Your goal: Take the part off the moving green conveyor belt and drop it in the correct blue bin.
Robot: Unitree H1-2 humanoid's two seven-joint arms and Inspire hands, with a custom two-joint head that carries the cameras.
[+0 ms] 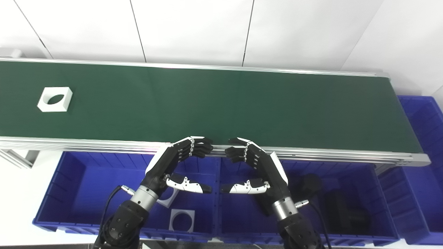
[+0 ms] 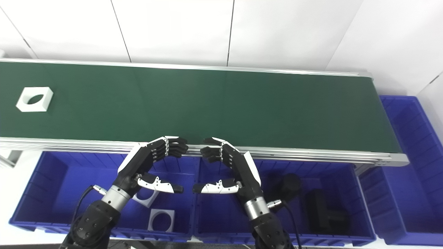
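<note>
A white square part with a round hole [image 1: 55, 99] lies on the green conveyor belt [image 1: 214, 103] at its far left. My left hand [image 1: 174, 162] and right hand [image 1: 254, 166] hover side by side over the blue bins, just below the belt's near rail. Both are open, fingers curled and thumbs pointing at each other, holding nothing. The left blue bin [image 1: 74, 180] holds two white square parts [image 1: 182, 220]; one is partly hidden by my left wrist. The right blue bin [image 1: 377, 207] holds black parts [image 1: 346, 211].
A third blue bin [image 1: 425, 138] stands past the belt's right end. The belt's aluminium rail [image 1: 311, 154] runs between the hands and the belt. White wall panels stand behind the conveyor.
</note>
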